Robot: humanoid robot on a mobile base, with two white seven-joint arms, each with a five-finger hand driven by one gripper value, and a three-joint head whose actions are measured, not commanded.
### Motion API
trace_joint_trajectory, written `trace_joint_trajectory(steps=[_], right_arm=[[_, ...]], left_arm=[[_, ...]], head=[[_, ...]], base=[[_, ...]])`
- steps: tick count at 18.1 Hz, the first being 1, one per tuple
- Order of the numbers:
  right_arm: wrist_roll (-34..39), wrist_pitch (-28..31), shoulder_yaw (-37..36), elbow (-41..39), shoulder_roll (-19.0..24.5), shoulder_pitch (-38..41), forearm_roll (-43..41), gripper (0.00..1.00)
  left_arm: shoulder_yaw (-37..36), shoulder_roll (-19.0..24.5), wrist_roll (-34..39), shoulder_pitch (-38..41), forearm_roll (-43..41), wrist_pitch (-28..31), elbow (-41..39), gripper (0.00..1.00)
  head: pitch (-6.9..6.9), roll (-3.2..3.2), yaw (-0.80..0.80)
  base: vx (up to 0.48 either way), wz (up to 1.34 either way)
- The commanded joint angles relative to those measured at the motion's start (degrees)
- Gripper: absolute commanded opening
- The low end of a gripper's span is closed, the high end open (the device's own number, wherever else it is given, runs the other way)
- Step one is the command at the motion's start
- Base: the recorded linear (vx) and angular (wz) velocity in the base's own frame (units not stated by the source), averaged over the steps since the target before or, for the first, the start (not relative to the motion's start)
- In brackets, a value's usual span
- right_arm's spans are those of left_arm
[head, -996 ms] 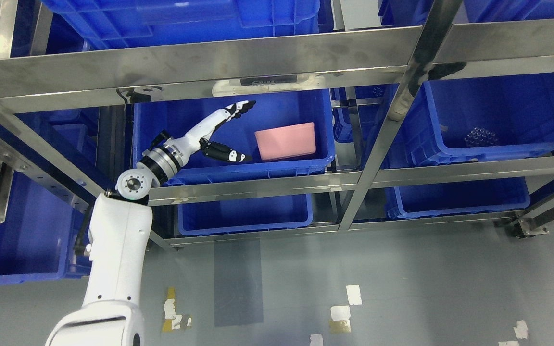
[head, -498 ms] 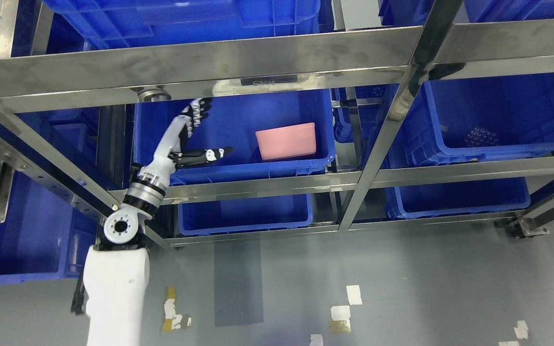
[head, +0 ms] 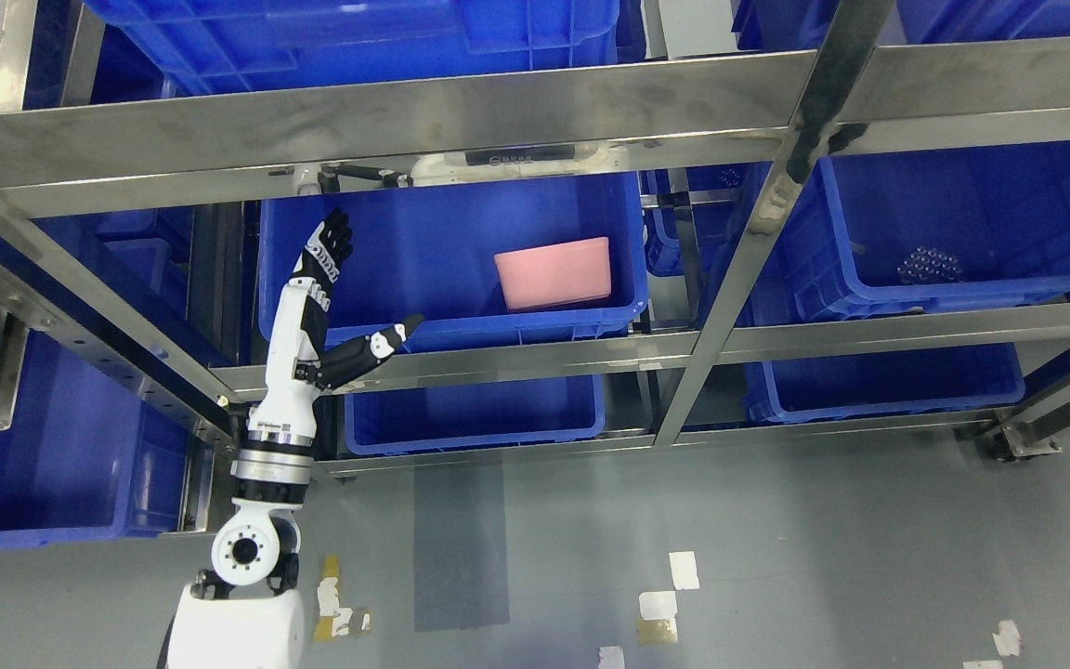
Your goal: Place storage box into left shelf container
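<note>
A pink storage box (head: 555, 272) lies inside the left blue shelf container (head: 386, 251) on the middle shelf level, toward its right side. My left hand (head: 349, 297) is open and empty, fingers stretched upward and thumb out to the right. It is at the container's front left corner, well to the left of the pink box and apart from it. The left arm comes up from the bottom edge. The right arm is out of view.
Steel shelf rails (head: 498, 358) and a slanted post (head: 758, 214) frame the bins. A second blue container (head: 962, 232) holding small dark items stands to the right. More blue bins (head: 470, 413) sit on the lower level and at far left (head: 52, 455). Grey floor lies in front.
My left hand has drawn back out of the container, up and to the left, and the arm has risen. The pink box has stayed where it lies.
</note>
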Motion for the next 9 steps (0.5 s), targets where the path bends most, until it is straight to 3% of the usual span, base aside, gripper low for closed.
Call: trace_joint_trajectory(steps=[1,9], right_arm=[[0.1,-0.1,-0.1,-1.0,-1.0,-0.2,-1.2,1.0],[0.1,-0.1,0.0,-1.0,-1.0,-0.2,-1.2,1.0]], left_arm=[[-0.7,1.0,0.5,3.9,0.5,-0.4,-10.6,0.99],[-0.6,1.0,0.6,7.7,0.6,-0.4,-10.4,0.99]], head=[[0.0,0.0,0.0],[0.0,0.0,0.0]], base=[[0.0,0.0],[0.0,0.0]])
